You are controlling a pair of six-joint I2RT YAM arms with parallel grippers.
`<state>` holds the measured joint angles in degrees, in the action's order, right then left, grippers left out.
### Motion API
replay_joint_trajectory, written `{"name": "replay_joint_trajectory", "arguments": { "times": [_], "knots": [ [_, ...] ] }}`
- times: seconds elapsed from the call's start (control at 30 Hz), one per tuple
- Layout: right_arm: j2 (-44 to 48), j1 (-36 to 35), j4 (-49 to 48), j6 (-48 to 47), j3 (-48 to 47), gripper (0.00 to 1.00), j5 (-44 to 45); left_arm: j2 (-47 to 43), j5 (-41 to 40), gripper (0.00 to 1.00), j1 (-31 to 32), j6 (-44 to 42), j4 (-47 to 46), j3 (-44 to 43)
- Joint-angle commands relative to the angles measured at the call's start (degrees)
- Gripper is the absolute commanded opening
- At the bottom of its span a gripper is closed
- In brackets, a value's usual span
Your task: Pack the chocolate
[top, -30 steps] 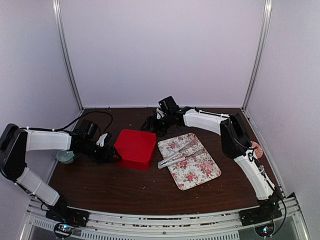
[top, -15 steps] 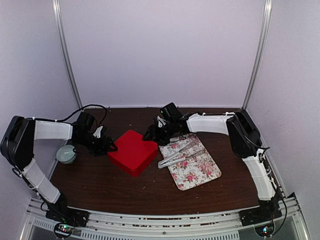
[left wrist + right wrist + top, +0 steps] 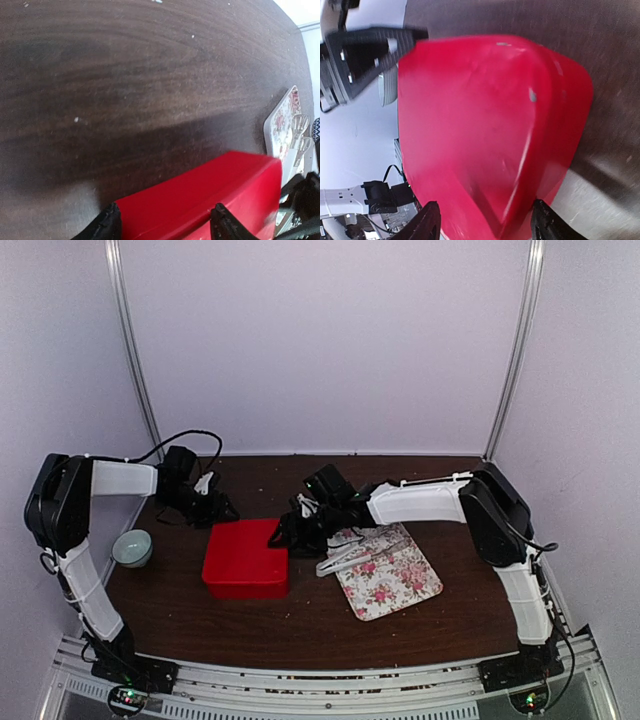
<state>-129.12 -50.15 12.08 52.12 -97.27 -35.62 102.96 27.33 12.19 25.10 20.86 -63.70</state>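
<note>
Your left gripper (image 3: 213, 508) stands spread just behind the red box (image 3: 245, 560) — the right gripper (image 3: 287, 532), also spread, is at its right edge.

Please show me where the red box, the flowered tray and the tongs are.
red box (image 3: 246, 560): top external view, middle of its top face.
flowered tray (image 3: 400, 580): top external view, bare printed surface.
tongs (image 3: 340, 561): top external view, near the joined end.

Red box (image 3: 246, 558) slid nearer (squared) — left claw (image 3: 222, 510) off
</note>
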Motion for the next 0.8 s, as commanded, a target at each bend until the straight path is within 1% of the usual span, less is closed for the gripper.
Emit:
{"name": "replay_joint_trajectory", "arguments": {
  "times": [0.0,0.1,0.17,0.23,0.33,0.43,0.53,0.6,0.77],
  "knots": [
    [3.09,-3.21,-3.85,0.87,1.34,0.62,-4.58,3.96,7.26,0.61,1.9,-2.62,0.93,-5.03],
    [5.04,-3.04,-3.1,0.09,2.36,0.63,-4.34,5.99,7.33,0.6,3.6,-5.52,4.44,-9.3],
    [6.63,-2.69,-1.78,-1.32,2.79,0.63,-4.01,5.89,6.63,0.6,3.76,-5.99,5.31,-10.51],
    [8.48,-1.93,0.0,-2.92,3.42,0.63,-3.14,4.04,4.36,0.6,3.5,-6.31,6.32,-10.63],
    [11.47,-0.02,1.47,-4.65,5.12,0.63,-1.75,-1.26,-1.53,0.63,2.55,-6.36,7.71,-8.97],
    [13.07,1.98,4.1,-7.23,4.78,0.63,-0.12,-7.22,-5.87,0.66,1.19,-5.04,8.57,-4.79],
    [12.03,2.9,8.16,-9.96,1.21,0.63,2.07,-13.57,-10.25,0.7,0.74,-2.63,10.12,-0.12],
    [10.06,3.33,10.03,-10.75,-2.21,0.64,2.85,-17.83,-10.56,0.71,0.73,-0.55,10.13,4.27],
    [2.42,3.52,13.14,-10.7,-12.58,0.67,3.29,-28.45,-7.48,0.71,0.82,4.65,9.63,15.93]
  ]
}}
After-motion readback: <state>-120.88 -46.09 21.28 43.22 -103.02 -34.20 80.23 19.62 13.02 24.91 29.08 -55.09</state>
